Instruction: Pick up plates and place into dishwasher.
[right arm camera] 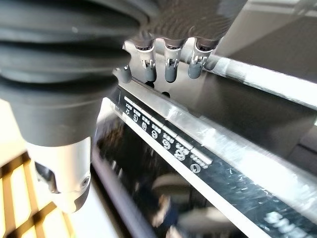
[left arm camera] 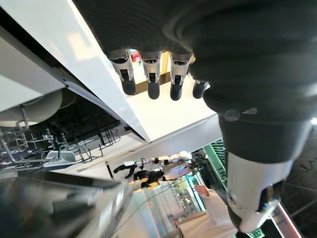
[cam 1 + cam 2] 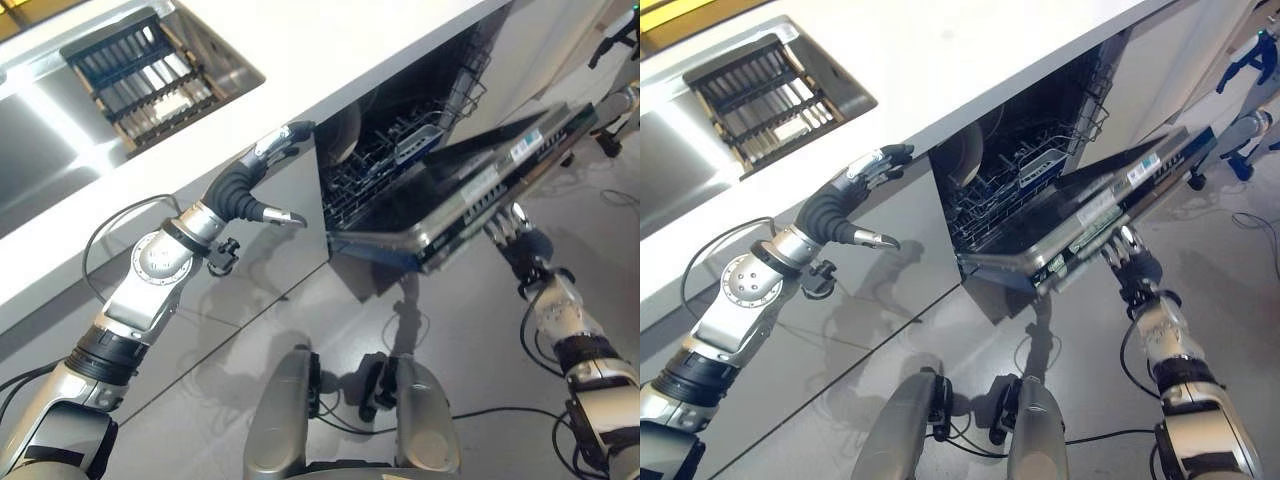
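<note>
Your right hand (image 3: 1127, 258) presses straight fingers up under the half-lowered dishwasher door (image 3: 1095, 215), grasping nothing. Your left hand (image 3: 855, 195) rests relaxed, fingertips against the white counter (image 3: 970, 60) edge, empty. You can see one plate (image 3: 962, 155) standing in the dishwasher rack (image 3: 1015, 175). One sink (image 3: 760, 90) sits in the counter.

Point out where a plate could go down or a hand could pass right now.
Bare counter runs from the sink to above the dishwasher. The rack is crowded with tines and a plate; the door is half-raised on the right hand, narrowing entry. The left hand rests at the counter's edge.
</note>
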Controlling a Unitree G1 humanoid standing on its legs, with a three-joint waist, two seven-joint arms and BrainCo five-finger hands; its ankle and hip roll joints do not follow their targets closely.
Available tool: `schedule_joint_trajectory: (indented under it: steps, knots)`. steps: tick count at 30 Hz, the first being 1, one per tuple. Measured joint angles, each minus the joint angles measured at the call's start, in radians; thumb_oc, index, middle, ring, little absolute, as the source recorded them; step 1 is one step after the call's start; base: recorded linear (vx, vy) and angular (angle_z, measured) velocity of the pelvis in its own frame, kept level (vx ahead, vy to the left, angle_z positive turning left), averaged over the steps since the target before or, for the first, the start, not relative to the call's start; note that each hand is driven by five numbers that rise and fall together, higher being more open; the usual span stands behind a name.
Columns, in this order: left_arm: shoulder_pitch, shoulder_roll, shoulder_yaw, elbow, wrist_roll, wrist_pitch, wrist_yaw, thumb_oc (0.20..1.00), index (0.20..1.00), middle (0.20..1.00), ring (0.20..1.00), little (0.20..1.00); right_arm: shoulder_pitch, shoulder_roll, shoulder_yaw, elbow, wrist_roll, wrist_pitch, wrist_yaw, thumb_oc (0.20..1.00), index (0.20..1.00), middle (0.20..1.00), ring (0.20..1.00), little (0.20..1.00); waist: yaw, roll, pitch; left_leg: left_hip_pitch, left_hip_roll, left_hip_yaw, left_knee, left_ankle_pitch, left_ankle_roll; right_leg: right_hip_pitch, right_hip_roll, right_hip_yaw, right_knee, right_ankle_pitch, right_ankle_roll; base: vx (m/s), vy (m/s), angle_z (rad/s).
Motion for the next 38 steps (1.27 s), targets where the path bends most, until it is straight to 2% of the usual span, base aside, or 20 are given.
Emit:
schedule_joint_trajectory:
  steps: [2,5,9,12,14,17,20,23,26,29,31,34,38]
  knots:
    - [-0.012,0.0,0.0,0.001,-0.014,0.0,-0.007,1.0,1.0,1.0,1.0,1.0,-0.044,0.0,0.0,0.0,0.0,0.0,0.022,1.0,1.0,1.0,1.0,1.0,0.013,0.002,-0.001,0.003,-0.014,-0.015,-0.001,0.002,0.0,0.005,0.003,0.023,0.003,-0.004,0.007,0.05,-0.023,0.37]
    - [-0.023,0.0,0.0,0.001,-0.035,0.0,-0.02,1.0,1.0,1.0,1.0,1.0,-0.107,0.008,0.001,0.0,-0.001,0.0,0.068,1.0,1.0,1.0,1.0,1.0,0.045,0.002,-0.003,0.016,-0.012,-0.013,-0.031,0.021,-0.003,0.021,0.003,0.023,-0.015,-0.012,0.008,0.06,-0.023,0.34]
    - [-0.022,0.0,-0.017,0.002,-0.037,0.002,-0.047,1.0,1.0,1.0,1.0,1.0,-0.11,0.024,0.001,0.004,-0.004,0.002,0.071,1.0,1.0,1.0,1.0,1.0,0.078,-0.001,-0.04,0.072,0.001,0.011,-0.095,0.054,-0.001,0.069,0.01,0.028,-0.059,0.0,0.014,0.06,-0.014,0.31]
    - [-0.013,0.0,-0.04,0.008,-0.044,0.005,-0.085,1.0,1.0,1.0,1.0,1.0,-0.111,0.04,0.0,0.026,-0.023,0.007,0.07,1.0,1.0,1.0,1.0,1.0,0.083,-0.008,-0.099,0.081,-0.001,0.009,-0.111,0.061,-0.004,0.083,0.028,0.054,-0.084,0.006,0.023,0.05,-0.011,0.15]
    - [-0.011,0.0,-0.057,0.02,-0.049,0.013,-0.114,1.0,1.0,1.0,1.0,1.0,-0.111,0.042,-0.002,0.045,-0.036,0.01,0.065,1.0,1.0,1.0,1.0,1.0,0.086,-0.016,-0.113,0.112,-0.001,0.009,-0.132,0.062,-0.002,0.115,0.038,0.069,-0.111,0.011,0.031,0.04,-0.012,0.08]
    - [0.01,-0.004,-0.094,0.057,-0.083,0.051,-0.172,1.0,1.0,1.0,1.0,1.0,-0.109,0.056,-0.006,0.092,-0.061,0.009,0.027,1.0,1.0,1.0,1.0,1.0,0.095,-0.034,-0.156,0.162,-0.001,0.012,-0.18,0.069,-0.002,0.163,0.05,0.077,-0.162,0.021,0.043,0.03,-0.002,-0.03]
    - [0.055,-0.018,-0.151,0.114,-0.098,0.097,-0.228,1.0,1.0,1.0,1.0,1.0,-0.083,0.105,-0.02,0.134,-0.096,-0.001,-0.029,1.0,1.0,1.0,1.0,1.0,0.09,-0.056,-0.229,0.206,0.002,0.013,-0.256,0.094,-0.004,0.202,0.073,0.089,-0.244,0.054,0.047,0.02,-0.003,-0.04]
    - [0.119,-0.113,-0.191,0.227,-0.16,0.163,-0.304,1.0,1.0,1.0,1.0,1.0,-0.037,0.163,-0.02,0.156,-0.115,-0.001,-0.056,1.0,1.0,1.0,1.0,1.0,0.081,-0.061,-0.277,0.261,0.003,0.015,-0.377,0.148,-0.004,0.25,0.1,0.107,-0.365,0.114,0.053,0.02,0.001,-0.06]
    - [0.187,-0.192,-0.239,0.327,-0.208,0.216,-0.388,1.0,1.0,1.0,1.0,1.0,-0.007,0.225,-0.015,0.189,-0.14,0.007,-0.063,1.0,1.0,1.0,1.0,1.0,0.07,-0.062,-0.288,0.312,0.006,0.033,-0.485,0.201,-0.002,0.284,0.12,0.133,-0.462,0.17,0.055,0.0,0.024,-0.18]
    - [0.257,-0.298,-0.249,0.488,-0.282,0.256,-0.476,1.0,1.0,1.0,1.0,1.0,0.038,0.269,-0.012,0.263,-0.188,0.047,-0.043,1.0,1.0,1.0,1.0,1.0,0.063,-0.062,-0.326,0.35,0.008,0.04,-0.581,0.245,0.0,0.314,0.138,0.144,-0.56,0.222,0.059,0.01,0.016,-0.15]
    - [0.29,-0.357,-0.248,0.623,-0.289,0.255,-0.52,1.0,1.0,1.0,1.0,1.0,0.076,0.286,0.003,0.299,-0.223,0.068,-0.03,1.0,1.0,1.0,1.0,1.0,0.055,-0.061,-0.355,0.371,0.01,0.041,-0.636,0.27,0.0,0.339,0.15,0.148,-0.626,0.255,0.061,0.02,0.001,-0.07]
    - [0.364,-0.401,-0.221,0.789,-0.265,0.248,-0.53,1.0,1.0,1.0,1.0,1.0,0.188,0.33,0.014,0.297,-0.278,0.082,0.014,1.0,1.0,1.0,1.0,1.0,0.04,-0.068,-0.4,0.406,0.012,0.046,-0.724,0.308,-0.003,0.364,0.162,0.152,-0.703,0.29,0.061,0.04,-0.002,-0.06]
    - [0.417,-0.433,-0.147,0.933,-0.166,0.212,-0.457,1.0,1.0,1.0,1.0,1.0,0.347,0.373,0.044,0.295,-0.365,0.107,0.048,1.0,1.0,1.0,1.0,1.0,0.038,-0.066,-0.434,0.453,0.017,0.052,-0.833,0.356,-0.009,0.399,0.179,0.153,-0.796,0.331,0.061,0.08,-0.008,-0.05]
